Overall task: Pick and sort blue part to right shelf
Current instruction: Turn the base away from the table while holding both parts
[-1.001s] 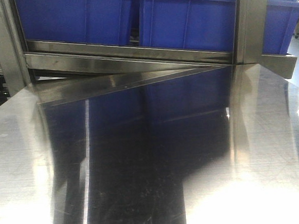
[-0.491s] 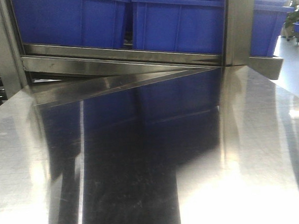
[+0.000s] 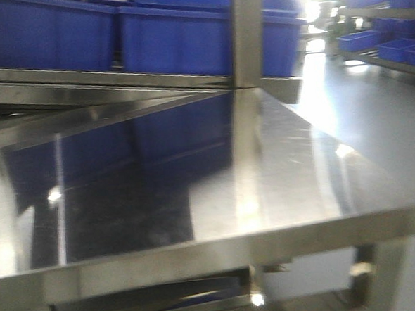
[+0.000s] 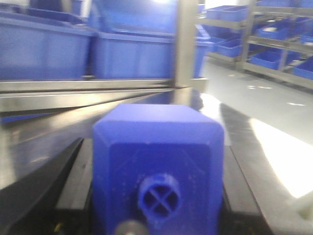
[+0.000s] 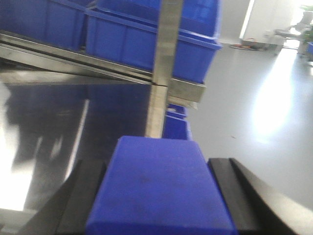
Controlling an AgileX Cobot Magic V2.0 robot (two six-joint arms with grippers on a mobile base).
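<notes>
In the left wrist view a blue part (image 4: 156, 142) fills the middle, its round cap knob (image 4: 158, 197) facing the camera. My left gripper (image 4: 156, 166) is shut on it, black fingers (image 4: 73, 171) pressed to both sides. My right gripper (image 5: 156, 191) is shut on a second blue part (image 5: 156, 176), showing its flat face. A steel shelf rack (image 3: 83, 78) with large blue bins (image 3: 172, 38) stands behind the table. More racks (image 3: 391, 42) stand far right. I cannot tell which one is the right shelf. Neither gripper shows in the front view.
The shiny steel table (image 3: 300, 164) lies ahead, its front edge and right corner in view. An upright steel post (image 3: 248, 33) rises at the table's back. Open grey floor (image 3: 374, 117) runs to the right of the table towards the far racks (image 4: 274, 54).
The front view has swung to the right: post and bins slid left in frame, and the table's front edge, the floor and far racks came into view.
</notes>
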